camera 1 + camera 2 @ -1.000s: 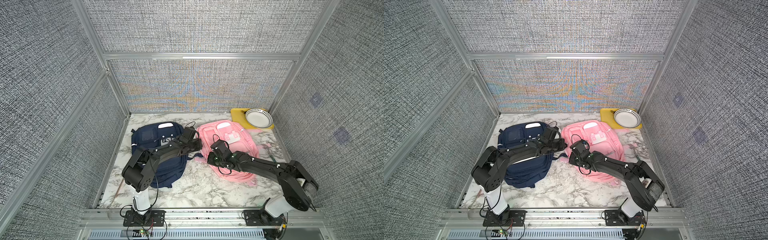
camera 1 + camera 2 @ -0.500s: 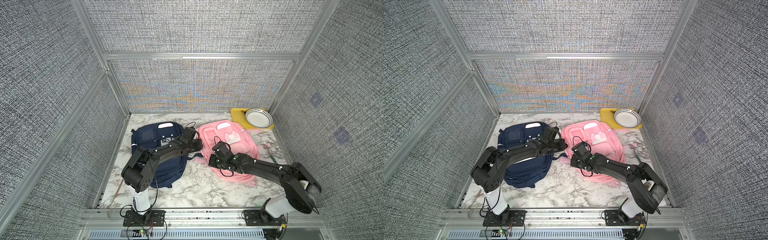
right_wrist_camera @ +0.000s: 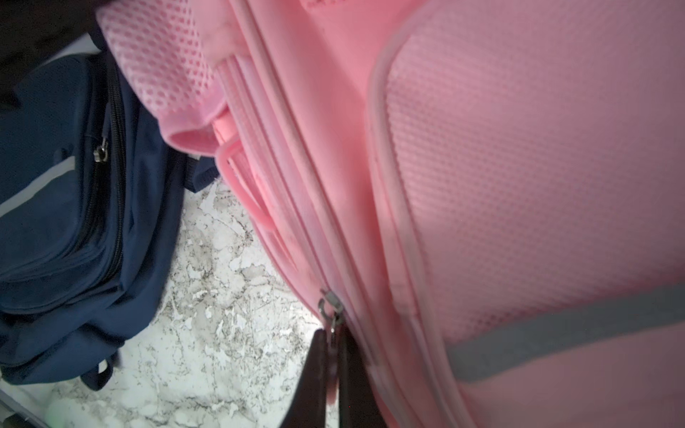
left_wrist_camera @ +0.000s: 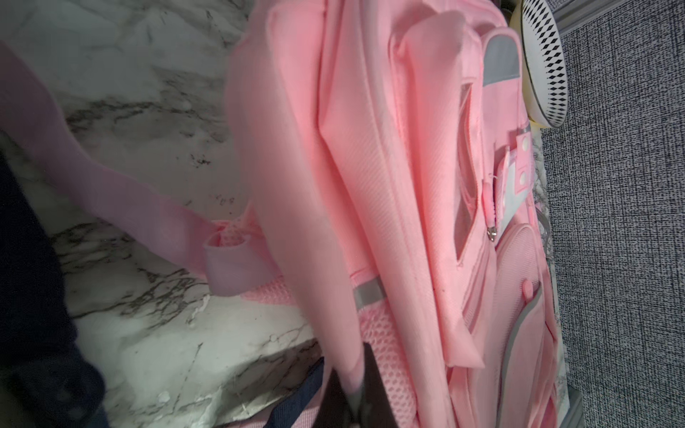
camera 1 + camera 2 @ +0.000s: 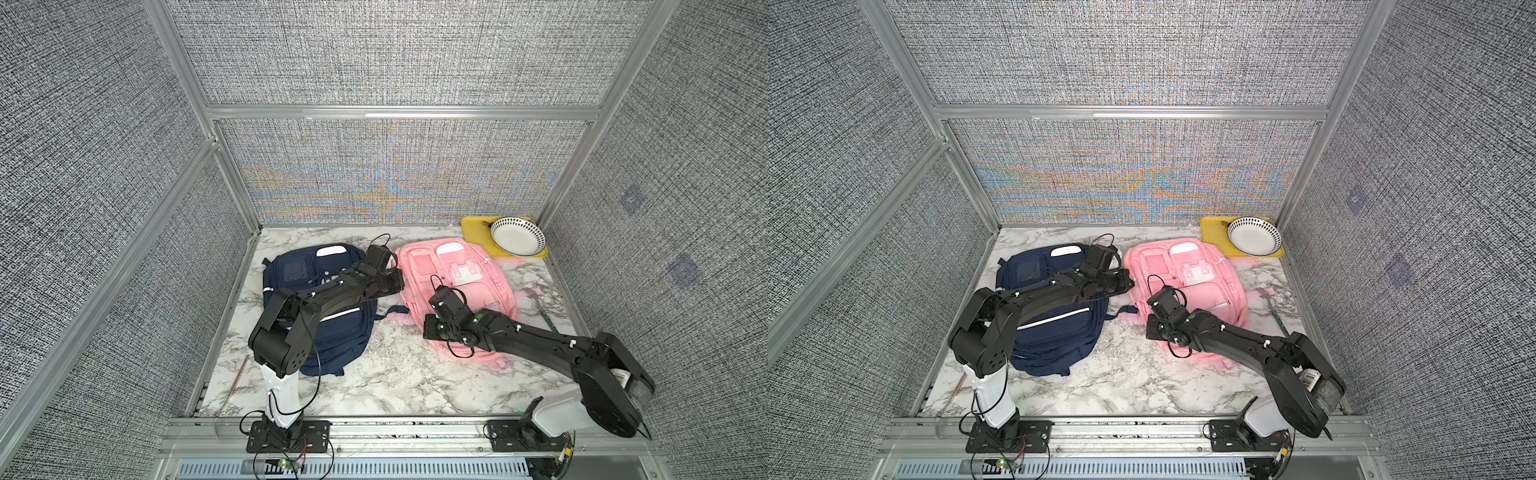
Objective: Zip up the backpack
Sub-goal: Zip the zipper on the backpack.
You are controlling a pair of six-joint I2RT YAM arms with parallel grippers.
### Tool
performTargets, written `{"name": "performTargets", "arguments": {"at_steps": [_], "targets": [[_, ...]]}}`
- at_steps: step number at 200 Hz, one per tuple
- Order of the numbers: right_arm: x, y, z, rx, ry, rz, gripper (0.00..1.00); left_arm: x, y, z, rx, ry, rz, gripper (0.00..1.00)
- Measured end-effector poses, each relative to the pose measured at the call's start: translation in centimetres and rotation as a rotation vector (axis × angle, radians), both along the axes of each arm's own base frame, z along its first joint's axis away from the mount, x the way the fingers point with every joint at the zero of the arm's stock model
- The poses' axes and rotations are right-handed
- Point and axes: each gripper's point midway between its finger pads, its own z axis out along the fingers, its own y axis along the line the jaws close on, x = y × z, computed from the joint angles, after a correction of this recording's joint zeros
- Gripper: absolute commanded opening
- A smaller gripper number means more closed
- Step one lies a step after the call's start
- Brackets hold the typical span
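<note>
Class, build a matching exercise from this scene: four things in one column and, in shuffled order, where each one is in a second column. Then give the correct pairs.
Things
1. bowl
2. navy backpack
3. fork
4. zipper pull

Places
A. under the left arm
B. pinched in the right gripper
C. on the yellow tray
D. on the marble table, beside the pink backpack

Pairs: 1-C, 2-A, 3-D, 4-B

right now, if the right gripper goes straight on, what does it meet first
Likely the side of the pink backpack: the right gripper, shut on the zipper pull, points closely along it.
</note>
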Motion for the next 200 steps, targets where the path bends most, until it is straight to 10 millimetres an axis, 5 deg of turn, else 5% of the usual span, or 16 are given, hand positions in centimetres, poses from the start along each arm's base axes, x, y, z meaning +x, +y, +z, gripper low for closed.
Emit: {"name": "performTargets", "arguments": {"at_steps": [150, 200], "targets": [[0.8, -0.2, 1.1, 0.035, -0.068, 0.051, 0.0, 3.8, 0.6, -0.4, 0.029, 0.036, 0.009, 0.0], [2.1, -1.4, 3.3, 0.061, -0.104, 0.068, 0.0, 5.3, 0.5, 0.7, 0.057, 0.014, 0.01, 0.0]]}}
